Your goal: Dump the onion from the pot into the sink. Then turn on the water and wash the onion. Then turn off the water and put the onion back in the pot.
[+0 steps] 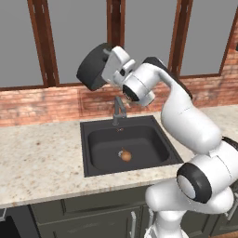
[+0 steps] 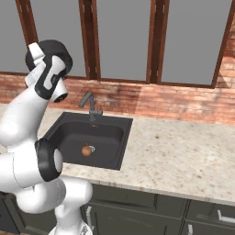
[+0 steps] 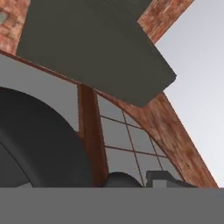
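Now the onion [image 1: 126,155] lies on the floor of the sink [image 1: 100,135], near the middle of the basin and just beside the round drain; in the right base view the onion [image 2: 86,150] sits touching or almost touching the drain's left side. The sink [image 2: 69,126] is set into the speckled tabletop [image 1: 42,158], close to its back edge, where a grey tap [image 1: 119,110] stands against the brick wall. High above the basin, the pincer [image 1: 110,65] holds the pot [image 1: 94,67] by its rim, tipped on its side in front of the window. In the right base view the pot [image 2: 57,48] shows as a dark round shape atop the raised hand. In the hand view, the pot's [image 3: 39,144] curved dark wall rises at lower left.
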